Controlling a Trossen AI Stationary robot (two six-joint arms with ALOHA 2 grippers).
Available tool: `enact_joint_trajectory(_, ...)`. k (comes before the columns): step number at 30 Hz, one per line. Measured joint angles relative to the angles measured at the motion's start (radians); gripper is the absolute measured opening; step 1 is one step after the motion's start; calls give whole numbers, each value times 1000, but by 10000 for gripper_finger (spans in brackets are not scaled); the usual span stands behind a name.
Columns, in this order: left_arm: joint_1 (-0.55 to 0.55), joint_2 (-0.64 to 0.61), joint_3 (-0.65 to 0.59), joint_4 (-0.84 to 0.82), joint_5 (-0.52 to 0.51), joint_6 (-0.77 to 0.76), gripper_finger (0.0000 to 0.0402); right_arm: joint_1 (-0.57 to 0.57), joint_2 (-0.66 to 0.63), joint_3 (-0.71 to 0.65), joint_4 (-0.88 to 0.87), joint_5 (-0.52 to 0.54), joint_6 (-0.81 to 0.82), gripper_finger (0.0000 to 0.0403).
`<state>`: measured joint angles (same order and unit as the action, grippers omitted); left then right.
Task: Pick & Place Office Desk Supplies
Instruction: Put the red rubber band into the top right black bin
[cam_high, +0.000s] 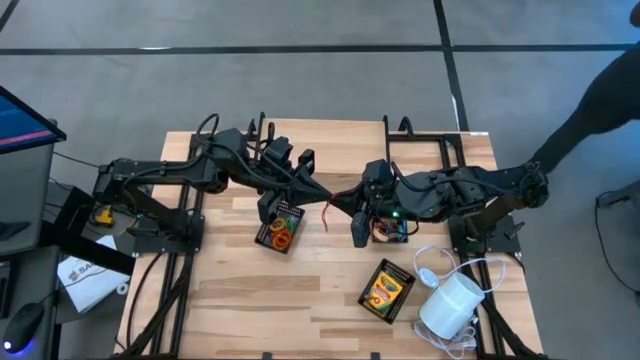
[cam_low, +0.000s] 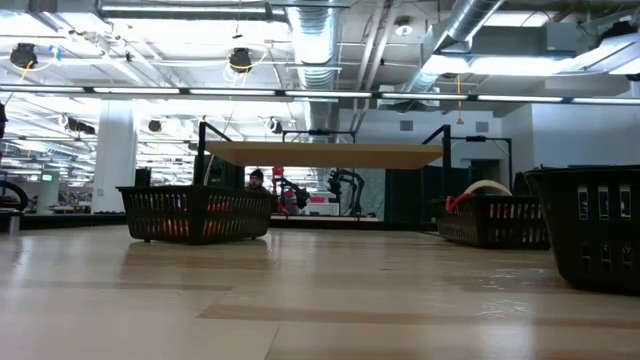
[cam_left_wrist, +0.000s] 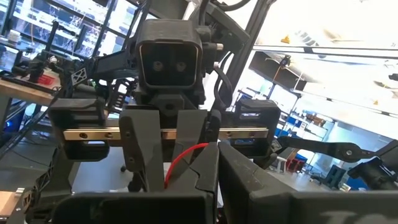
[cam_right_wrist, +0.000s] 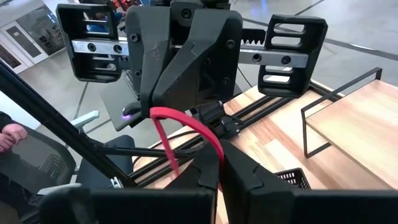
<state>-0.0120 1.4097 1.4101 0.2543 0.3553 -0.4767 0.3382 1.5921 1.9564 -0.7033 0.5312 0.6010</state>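
The two grippers are meeting tip to tip above the middle of the table, and both are pinching the same red elastic loop (cam_high: 326, 214). The left gripper (cam_high: 322, 190) is reaching in from the left, its fingers (cam_left_wrist: 205, 165) closed together on the band. Facing it, the right gripper (cam_high: 343, 200) is coming in from the right, its fingers (cam_right_wrist: 239, 171) also clamped together on the band (nose to nose, these two). Seen from above, the loop is hanging as a thin strand just under the meeting point, its long axis running downward in the picture, toward the table's near edge. In the right wrist view it is arching out sideways from the pinch point as a curved red strip.

Just left of the pair, a black mesh tray (cam_high: 280, 228) is holding a jumble of orange, red and yellow loops (cam_high: 279, 233). Just right, a second tray (cam_high: 390, 229) is sitting under the right arm. Nearer the front edge, a yellow-and-green crayon box (cam_high: 385, 289) is lying flat, its long axis diagonal. Beside it, a white cylinder (cam_high: 451, 305) with a white cord (cam_high: 436, 262) is resting on its side.
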Motion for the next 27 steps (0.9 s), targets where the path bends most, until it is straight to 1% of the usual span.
enact_joint_trajectory(12,0,0,0,0,-1,0,0,-1,0,0,0,0,-3,1)
enact_joint_trajectory(16,0,0,0,0,-2,1,6,-1,0,0,0,0,-7,1)
enact_joint_trajectory(21,0,0,0,-4,-5,1,29,-1,0,0,0,0,-7,1)
enact_joint_trajectory(27,0,0,0,-4,-4,0,71,-1,0,0,0,0,-7,0)
